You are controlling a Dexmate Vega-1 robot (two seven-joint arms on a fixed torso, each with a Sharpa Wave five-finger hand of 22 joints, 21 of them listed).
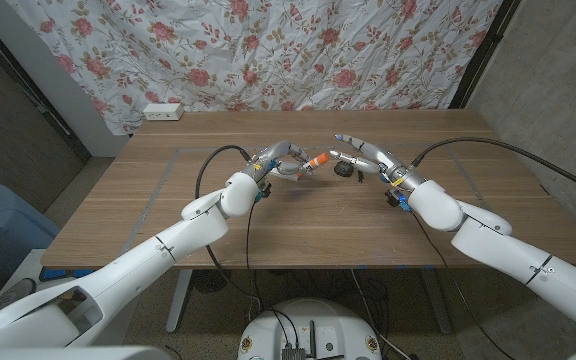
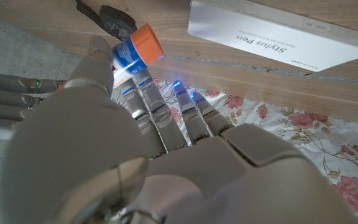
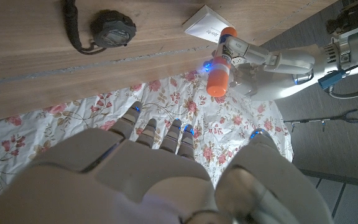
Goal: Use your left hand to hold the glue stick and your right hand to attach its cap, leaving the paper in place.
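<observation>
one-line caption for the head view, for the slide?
Left hand holds the orange-capped glue stick above the table; right hand open beside it.

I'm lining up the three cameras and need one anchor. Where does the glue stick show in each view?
Head view: glue stick above table centre, held in the left hand, orange end toward the right hand.
Left wrist view: glue stick beyond the left hand's fingers.
Right wrist view: glue stick past the right hand's fingertips, held by the left hand.
Shared landmark: the dark round object on the table.
</observation>
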